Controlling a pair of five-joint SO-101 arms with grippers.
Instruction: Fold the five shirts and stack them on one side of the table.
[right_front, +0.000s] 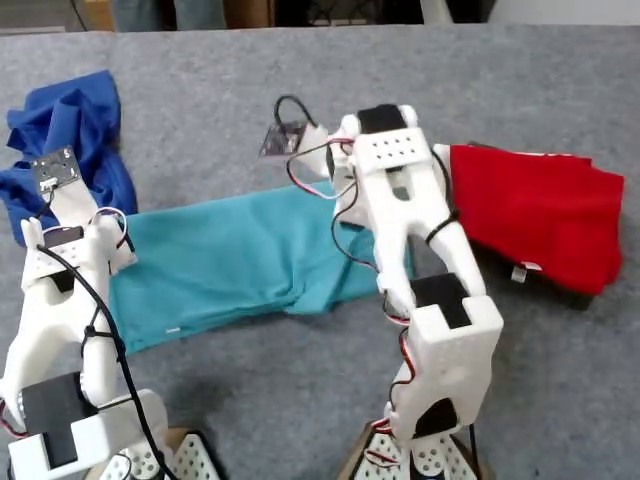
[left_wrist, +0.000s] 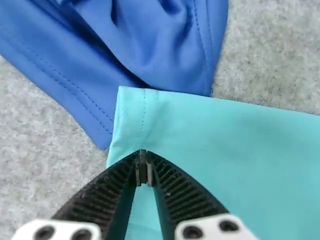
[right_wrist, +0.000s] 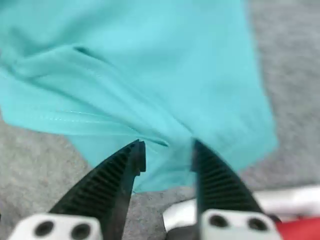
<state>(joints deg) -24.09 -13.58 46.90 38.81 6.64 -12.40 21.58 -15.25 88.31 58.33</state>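
A teal shirt (right_front: 230, 260) lies spread across the middle of the table, with a crease near its right end. My left gripper (left_wrist: 142, 172) is shut on the teal shirt (left_wrist: 225, 150) at its left corner, right beside a crumpled blue shirt (left_wrist: 150, 45). In the high view the blue shirt (right_front: 70, 125) lies at the far left. My right gripper (right_wrist: 167, 150) stands open just above the teal shirt's (right_wrist: 150, 60) folded right end, with nothing between its fingers. A folded red shirt (right_front: 530, 215) lies at the right.
Something dark (right_front: 500, 268) shows under the red shirt's front edge. The grey table (right_front: 520, 90) stretches bare behind the shirts. The right arm (right_front: 400, 200) rises over the teal shirt's right end, and cables hang along both arms.
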